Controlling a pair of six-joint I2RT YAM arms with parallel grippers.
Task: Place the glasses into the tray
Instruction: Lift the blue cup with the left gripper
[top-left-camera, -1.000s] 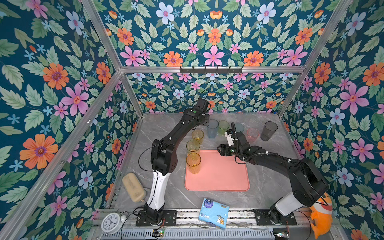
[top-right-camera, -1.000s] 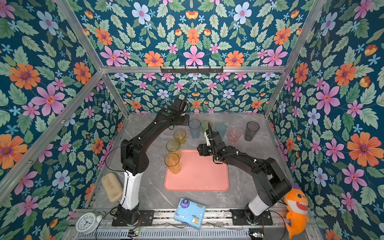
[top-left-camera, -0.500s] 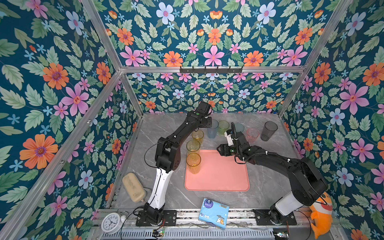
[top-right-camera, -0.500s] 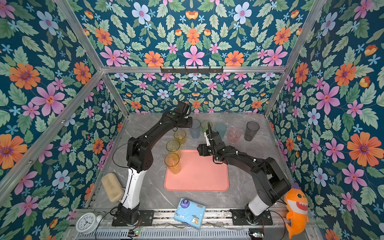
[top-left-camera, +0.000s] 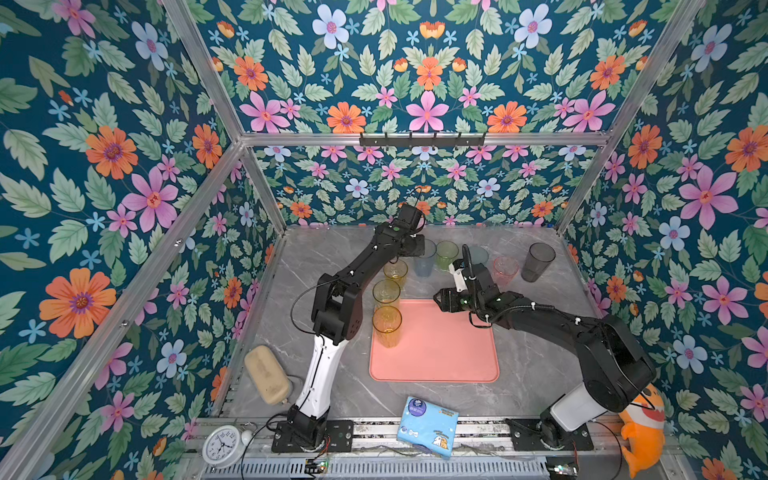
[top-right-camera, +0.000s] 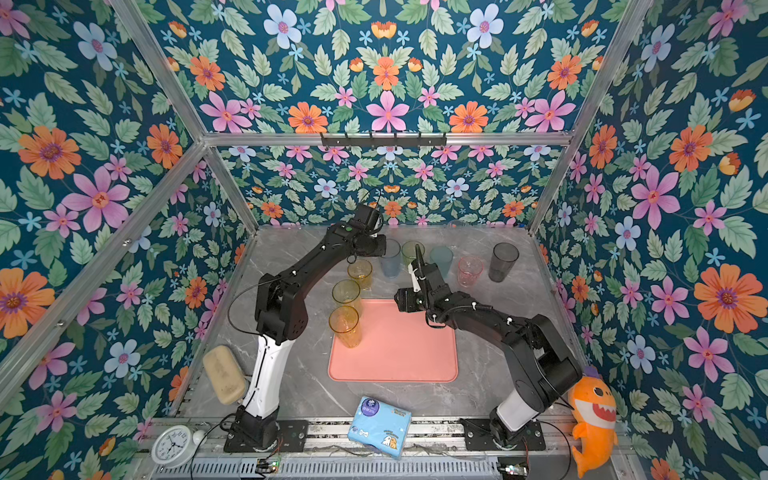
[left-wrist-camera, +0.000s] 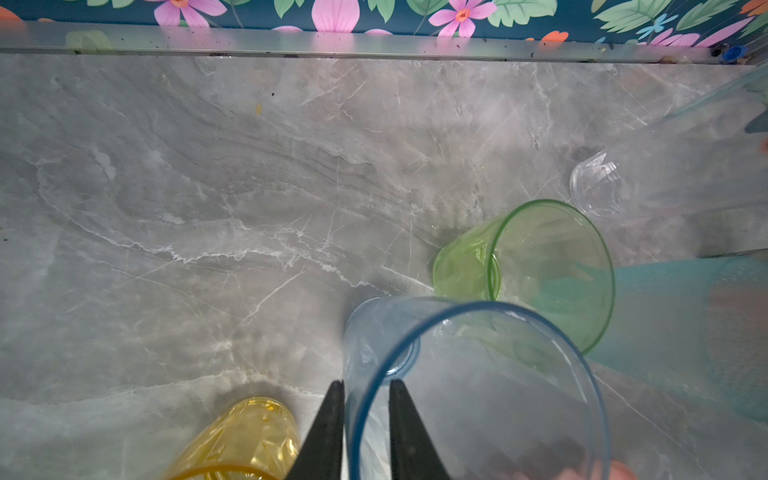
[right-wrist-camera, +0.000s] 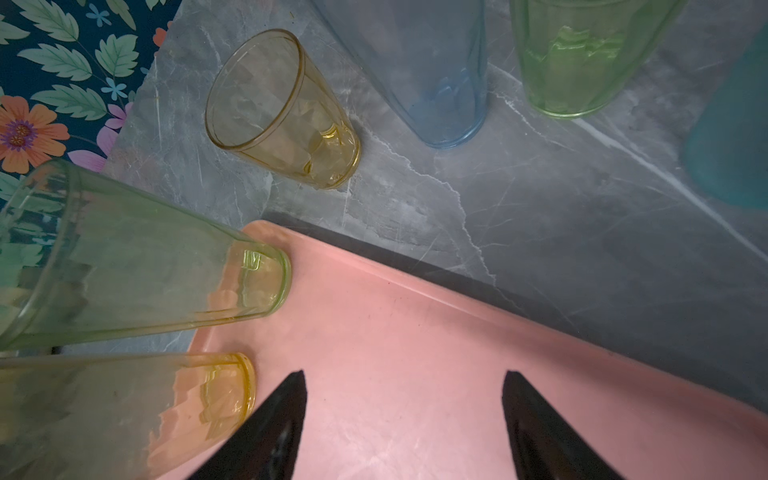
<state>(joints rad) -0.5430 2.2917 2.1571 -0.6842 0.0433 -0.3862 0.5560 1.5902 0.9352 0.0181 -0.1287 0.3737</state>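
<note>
Tray (top-left-camera: 436, 361): salmon-pink, flat on grey marble table (top-left-camera: 536, 370), centre-front.
In tray: tall amber glass (top-left-camera: 387, 330) & tall yellow-green glass (top-left-camera: 386, 293), both upright along tray's left edge. The yellow-green one stands at the far-left corner.
On table, nr. tray: short yellow glass (top-left-camera: 395, 271), upright, just beyond that corner.
Back row, l. to r. in both top views: blue-grey glass (top-left-camera: 424, 262), green glass (top-left-camera: 446, 252), teal glass (top-left-camera: 478, 254) (partly hidden by R arm), pink glass (top-left-camera: 505, 270), smoky glass (top-left-camera: 537, 262). All upright, off the tray.
Clear glass (left-wrist-camera: 596, 191): in L wrist view, beyond the green glass, towards back wall.
L gripper (left-wrist-camera: 365, 386): at blue-grey glass rim. Jaws narrow, one finger outside the wall, one inside. Firm grip or not: can't tell.
R gripper (right-wrist-camera: 405, 415): over tray's far part. Jaws wide, nothing btw. them.
</note>
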